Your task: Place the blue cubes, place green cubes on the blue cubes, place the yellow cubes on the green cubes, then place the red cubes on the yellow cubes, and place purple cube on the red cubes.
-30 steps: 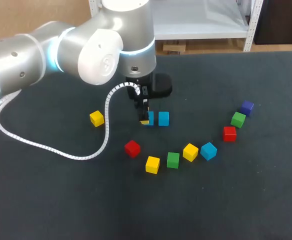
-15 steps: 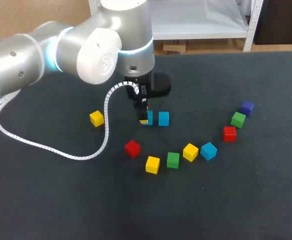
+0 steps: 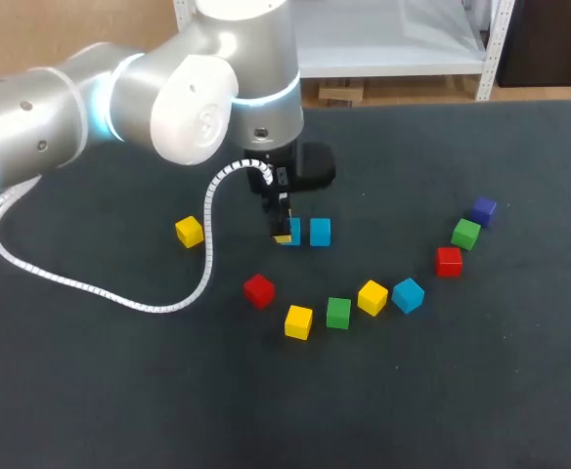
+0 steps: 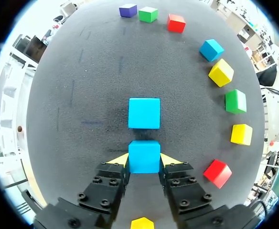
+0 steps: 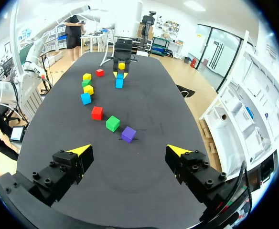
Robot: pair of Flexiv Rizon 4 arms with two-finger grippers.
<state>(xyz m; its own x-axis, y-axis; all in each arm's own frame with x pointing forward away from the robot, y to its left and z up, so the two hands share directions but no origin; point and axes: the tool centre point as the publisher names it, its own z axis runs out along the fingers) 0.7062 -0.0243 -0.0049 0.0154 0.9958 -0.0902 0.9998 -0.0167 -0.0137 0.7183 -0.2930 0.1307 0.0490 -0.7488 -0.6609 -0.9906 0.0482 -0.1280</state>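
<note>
The blue cube [image 4: 144,155], seemingly light and rigid, is pinched across opposite flat faces by the left gripper [image 4: 144,160] (right gripper [image 5: 129,150] spread wide).

1. The table [image 3: 90,391] is dark charcoal and matte, with a faintly speckled, felt-like top. It fills nearly the whole head view.
2. Its far edge runs straight across, on the side away from the robot.
3. Light falls evenly from above, so shadows on the top are short and soft.
4. The left wrist view shows a few faint, dark streaks on the surface.
</note>
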